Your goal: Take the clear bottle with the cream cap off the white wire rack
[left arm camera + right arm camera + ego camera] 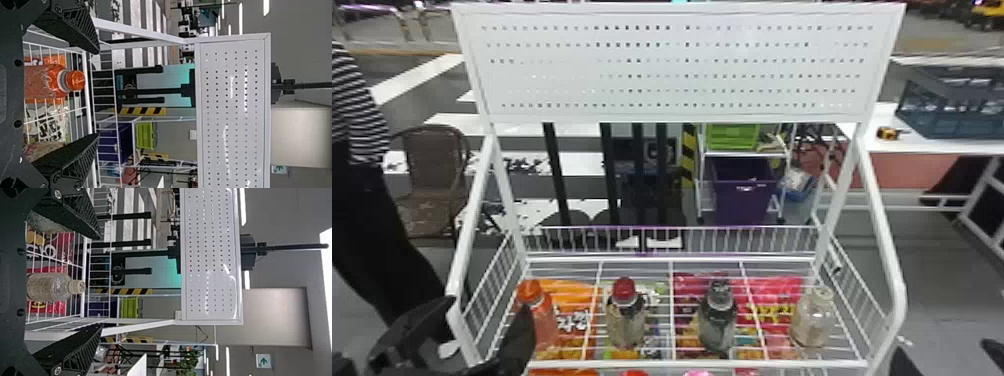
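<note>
Four bottles point(626, 325) stand in a row near the front edge of the white wire rack point(772, 363). The clear bottle with the cream cap point(812, 322) is the one nearest the front right corner. I have my right gripper point(939, 346) out past that corner, fingers spread, holding nothing. My left gripper point(488, 302) is by the front left corner, its fingers apart too.

Looked like smooth, white-coated metal on the rack point(682, 363) and panel point(677, 69), glossy enough on the latter to throw back bright streaks. Seemed smooth, clear plastic on the bottle point(49, 286), duller on its cap point(77, 286). Passed for slick plastic film on the packets point(572, 296). Appeared matt and roughly ridged on left claw point(488, 302) and right claw point(943, 350).
</note>
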Motion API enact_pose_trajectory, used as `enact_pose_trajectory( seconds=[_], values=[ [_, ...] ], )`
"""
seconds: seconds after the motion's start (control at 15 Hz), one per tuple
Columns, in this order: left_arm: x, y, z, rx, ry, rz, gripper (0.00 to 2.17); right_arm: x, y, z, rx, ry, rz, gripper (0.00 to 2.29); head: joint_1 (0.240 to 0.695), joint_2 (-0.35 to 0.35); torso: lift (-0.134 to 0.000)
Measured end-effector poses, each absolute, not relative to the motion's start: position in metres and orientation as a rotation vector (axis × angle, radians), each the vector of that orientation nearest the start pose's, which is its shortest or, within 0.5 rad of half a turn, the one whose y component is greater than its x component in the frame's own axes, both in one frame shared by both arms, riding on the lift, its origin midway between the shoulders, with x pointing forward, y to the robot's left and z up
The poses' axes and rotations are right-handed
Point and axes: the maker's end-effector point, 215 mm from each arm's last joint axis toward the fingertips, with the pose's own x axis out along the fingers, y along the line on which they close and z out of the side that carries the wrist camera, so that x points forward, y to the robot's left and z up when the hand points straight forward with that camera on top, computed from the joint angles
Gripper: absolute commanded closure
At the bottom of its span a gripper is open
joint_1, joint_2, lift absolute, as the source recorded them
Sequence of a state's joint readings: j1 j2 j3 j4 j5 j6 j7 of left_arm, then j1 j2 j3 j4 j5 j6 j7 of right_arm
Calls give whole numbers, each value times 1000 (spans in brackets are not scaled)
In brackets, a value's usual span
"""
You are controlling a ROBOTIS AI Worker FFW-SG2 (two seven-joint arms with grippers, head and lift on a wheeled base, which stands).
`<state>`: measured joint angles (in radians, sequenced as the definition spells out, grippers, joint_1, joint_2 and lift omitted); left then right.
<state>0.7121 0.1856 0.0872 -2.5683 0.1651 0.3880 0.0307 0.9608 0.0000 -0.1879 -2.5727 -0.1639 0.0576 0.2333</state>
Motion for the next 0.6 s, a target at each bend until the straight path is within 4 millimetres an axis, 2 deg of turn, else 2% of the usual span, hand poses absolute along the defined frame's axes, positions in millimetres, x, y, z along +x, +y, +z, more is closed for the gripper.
enact_pose_trajectory(
  seconds=[0.4,0.6],
  values=[
    [393,244,-249,48,102,-67,137,331,-246,-232,10,-1,139,90,499,0,0],
    [394,243,-249,48,102,-67,137,331,-247,-238,12,7,137,90,499,0,0]
  ],
)
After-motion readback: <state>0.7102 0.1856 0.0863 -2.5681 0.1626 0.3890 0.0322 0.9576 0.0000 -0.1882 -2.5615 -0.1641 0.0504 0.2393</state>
